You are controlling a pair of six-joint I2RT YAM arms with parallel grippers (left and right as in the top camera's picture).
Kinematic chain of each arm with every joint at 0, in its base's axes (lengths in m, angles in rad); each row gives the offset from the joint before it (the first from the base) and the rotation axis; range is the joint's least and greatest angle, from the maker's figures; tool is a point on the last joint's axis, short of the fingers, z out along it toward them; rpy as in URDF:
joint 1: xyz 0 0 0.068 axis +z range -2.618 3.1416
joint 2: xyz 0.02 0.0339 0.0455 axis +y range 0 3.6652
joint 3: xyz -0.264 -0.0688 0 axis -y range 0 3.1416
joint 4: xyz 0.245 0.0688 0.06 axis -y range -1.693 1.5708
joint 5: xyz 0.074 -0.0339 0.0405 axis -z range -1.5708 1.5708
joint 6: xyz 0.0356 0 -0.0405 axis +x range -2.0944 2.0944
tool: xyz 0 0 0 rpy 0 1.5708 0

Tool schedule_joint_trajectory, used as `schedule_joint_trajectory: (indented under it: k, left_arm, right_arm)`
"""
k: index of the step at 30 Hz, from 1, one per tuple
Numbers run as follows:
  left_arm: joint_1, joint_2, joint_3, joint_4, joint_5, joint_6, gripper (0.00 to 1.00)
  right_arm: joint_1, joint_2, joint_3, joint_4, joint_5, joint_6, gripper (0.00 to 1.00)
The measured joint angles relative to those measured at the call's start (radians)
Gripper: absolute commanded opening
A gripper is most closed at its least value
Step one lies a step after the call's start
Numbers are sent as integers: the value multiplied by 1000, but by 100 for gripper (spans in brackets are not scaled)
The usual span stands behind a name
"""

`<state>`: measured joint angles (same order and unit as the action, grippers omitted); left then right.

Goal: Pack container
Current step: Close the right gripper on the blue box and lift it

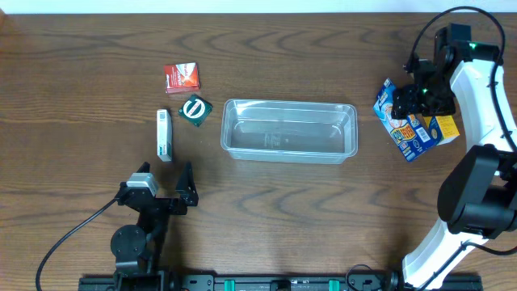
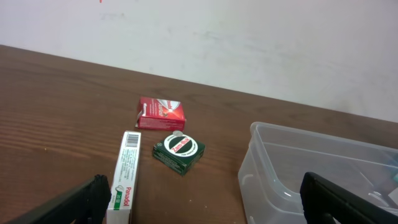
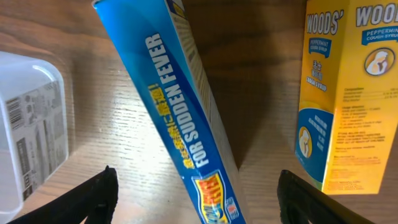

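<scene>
While the container [image 1: 287, 133] is sitting open side up at the middle of the tabletop [image 1: 81, 56], its long side running left to right in the overhead view, the left fingers [image 2: 74, 202] are standing wide apart and gripping nothing. They are hanging well above the tabletop near its front edge, left of the container. A white box [image 1: 164, 135] is lying just ahead of them, a green box [image 1: 195, 109] is sitting near it, and a red box [image 1: 182, 77] is lying farther back. All three are lying apart from one another, left of the container and outside it. The right fingers [image 3: 87, 202] are hanging apart on either side of a blue box [image 3: 186, 124], with tabletop showing between each finger and the box, so no grip. The blue box is tilting in the wrist view, right of the container and apart from it. A yellow box [image 3: 342, 106] is lying just beside the blue one; whether they are touching I cannot tell.
</scene>
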<state>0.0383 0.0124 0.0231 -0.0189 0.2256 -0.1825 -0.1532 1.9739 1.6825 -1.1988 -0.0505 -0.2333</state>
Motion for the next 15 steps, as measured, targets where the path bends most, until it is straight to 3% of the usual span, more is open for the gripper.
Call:
schedule_joint_trajectory:
  k: [9,15]
  left_arm:
    - [0,0,0,0,0,0,98]
    - [0,0,0,0,0,0,98]
  right_arm:
    - [0,0,-95,59,7,-11,69]
    - [0,0,-141,94,8,3,51]
